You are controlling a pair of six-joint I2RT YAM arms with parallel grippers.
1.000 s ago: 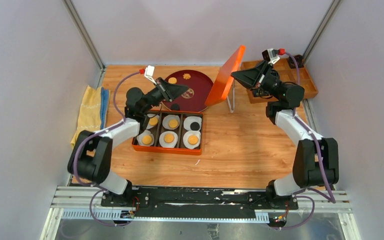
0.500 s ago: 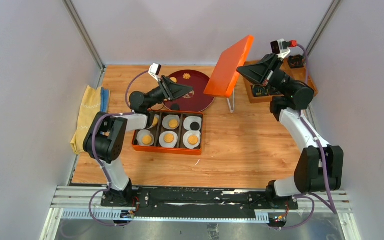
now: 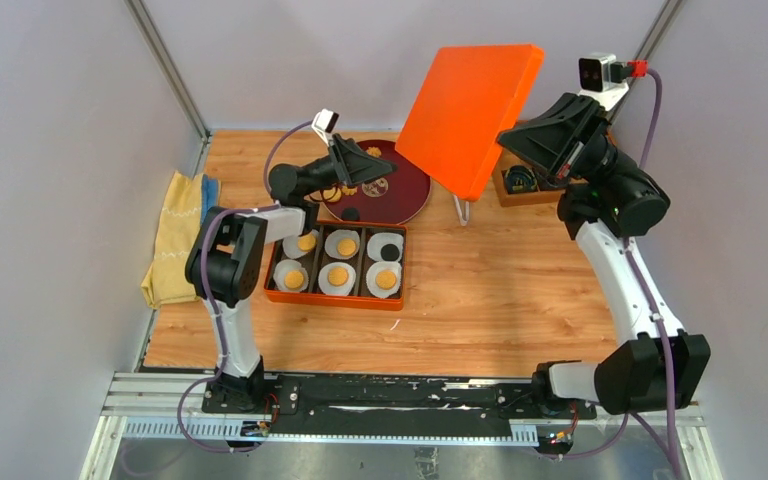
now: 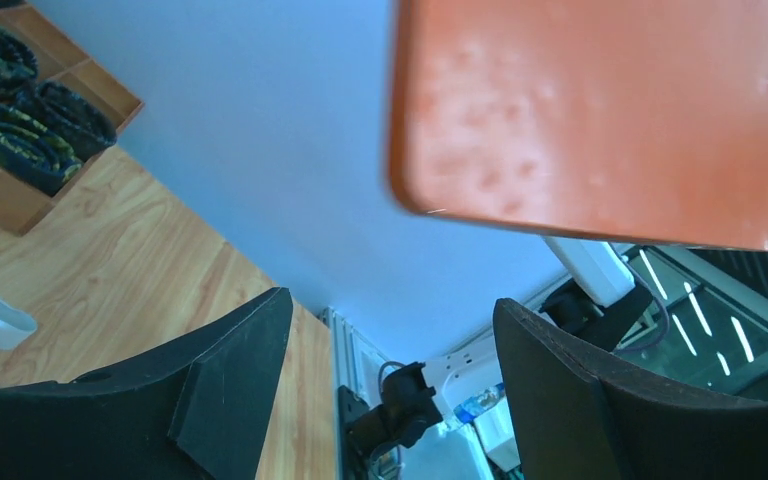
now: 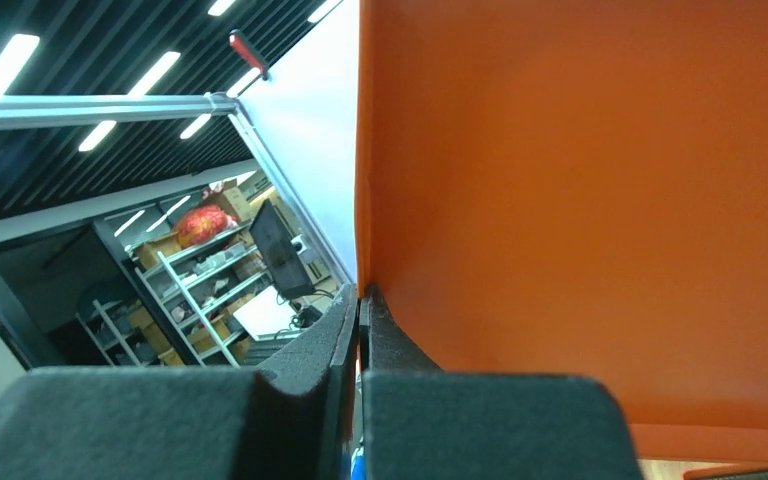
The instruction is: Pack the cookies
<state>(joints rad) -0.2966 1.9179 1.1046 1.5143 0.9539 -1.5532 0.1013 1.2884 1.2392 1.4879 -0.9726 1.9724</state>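
Observation:
The cookies lie in white paper cups in the orange box (image 3: pixel 334 297): golden ones such as (image 3: pixel 338 275) and a dark one (image 3: pixel 388 250). More cookies sit on the dark red plate (image 3: pixel 407 190), including a dark one (image 3: pixel 352 213). My left gripper (image 3: pixel 385 170) hovers over that plate, open, with nothing between its fingers (image 4: pixel 392 305). My right gripper (image 3: pixel 506 135) is raised high and shut on the edge of the orange lid (image 3: pixel 470 105). In the right wrist view the jaws (image 5: pixel 360 300) pinch the lid's rim (image 5: pixel 580 200). The lid's outer face fills the top right of the left wrist view.
A folded yellow towel (image 3: pixel 175 235) lies at the left wall. A wooden tray (image 3: pixel 520 192) with dark rolled items (image 4: pixel 20 130) stands at the back right. A white wire stand (image 3: pixel 463 208) stands beside the plate.
My right arm has lifted the orange lid higher and turned its flat face toward the camera. My left gripper has opened and shifted right over the plate.

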